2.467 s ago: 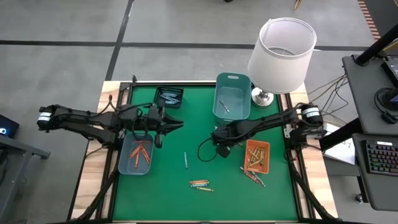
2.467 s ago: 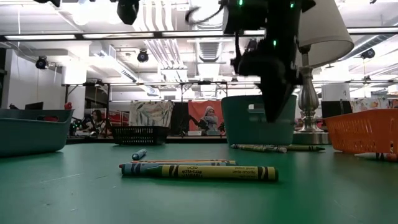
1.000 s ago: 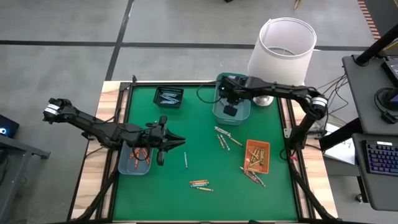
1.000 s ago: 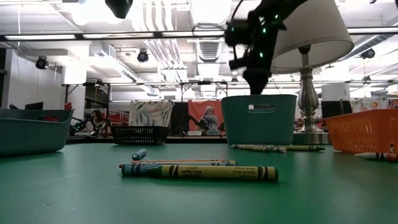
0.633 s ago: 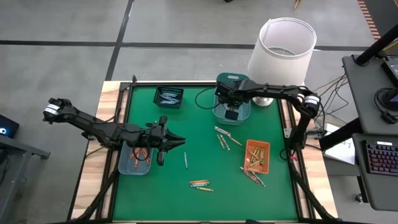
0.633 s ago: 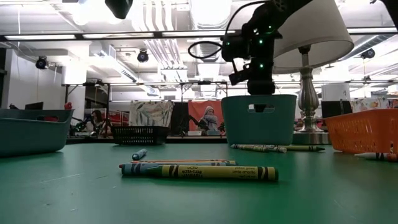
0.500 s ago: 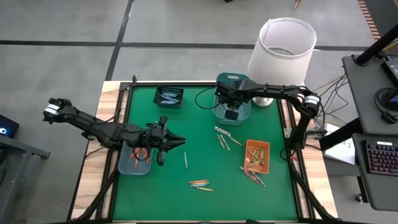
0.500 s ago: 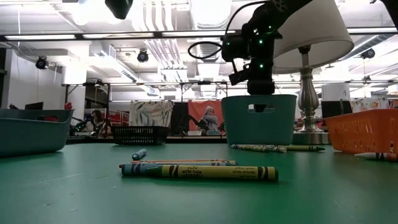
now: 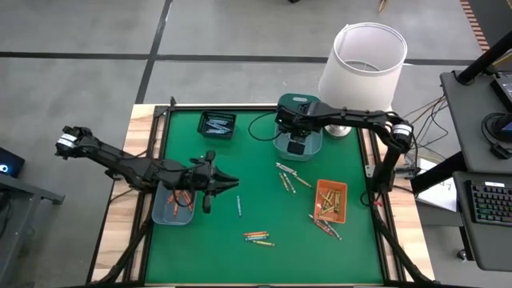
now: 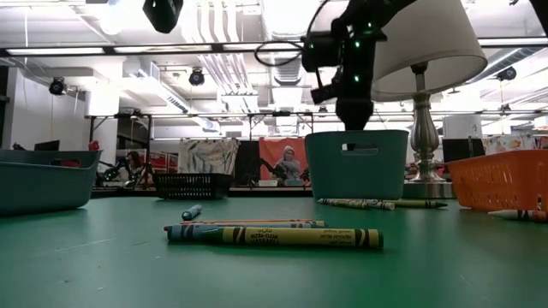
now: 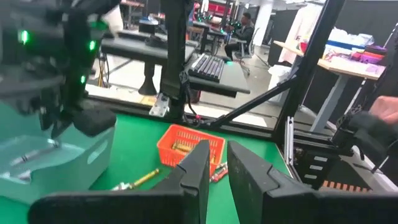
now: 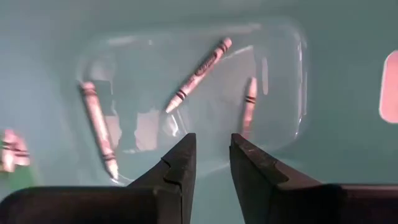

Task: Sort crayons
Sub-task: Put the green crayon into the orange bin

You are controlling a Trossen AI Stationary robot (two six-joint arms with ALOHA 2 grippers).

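My right gripper hangs over the teal bin at the table's far right, pointing steeply down. In the right wrist view it is open and holds nothing. Three crayons lie flat on the bin's floor below. My left gripper hovers level beside the blue-grey bin at the left. Its fingers stand a narrow gap apart with nothing between them. Loose crayons lie flat on the green mat: one, a group near the front and a group at the middle.
An orange basket with crayons sits at the right, with a few crayons beside it. A small black basket stands at the far left. A lamp rises behind the teal bin. The mat's near half is free around the crayons.
My right gripper has stayed over the teal bin and tipped to point more steeply down into it. Before that it came from the table's middle to the bin. My left gripper has moved a short way and sunk slightly.
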